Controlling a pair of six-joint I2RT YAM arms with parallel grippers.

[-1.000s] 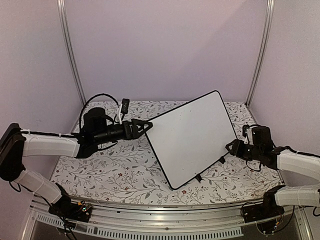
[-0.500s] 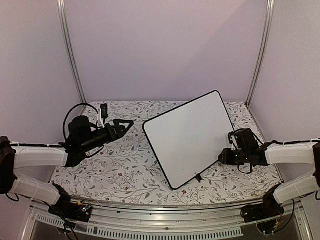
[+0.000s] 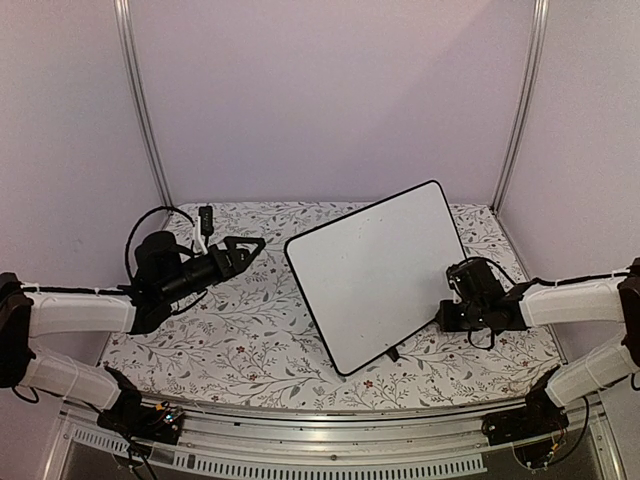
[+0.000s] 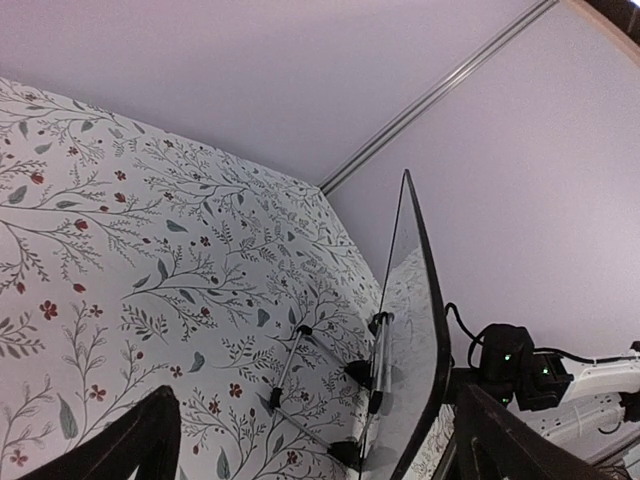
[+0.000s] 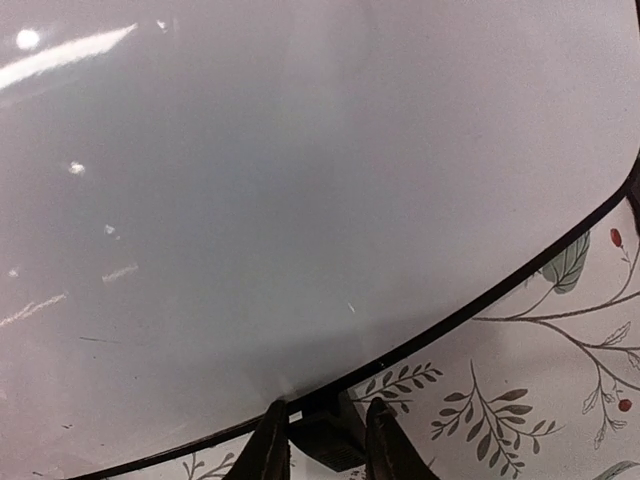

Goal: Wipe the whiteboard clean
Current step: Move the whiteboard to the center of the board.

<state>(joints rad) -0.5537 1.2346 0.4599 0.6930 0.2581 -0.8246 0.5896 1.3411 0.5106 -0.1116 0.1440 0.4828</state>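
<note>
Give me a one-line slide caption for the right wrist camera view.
Right gripper closed on a black clip at the rim of the whiteboard, flowered table cover beneath.

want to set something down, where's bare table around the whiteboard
Widest free patch: front-left table, between the left end effector, the whiteboard and the near edge. A narrow strip lies before the board's front corner. Crowded on the right, where the right end effector grips the rim.

Lilac walls [image 3: 330, 100], floral tabletop [image 3: 250, 340], metal posts [image 3: 142, 100]
</note>
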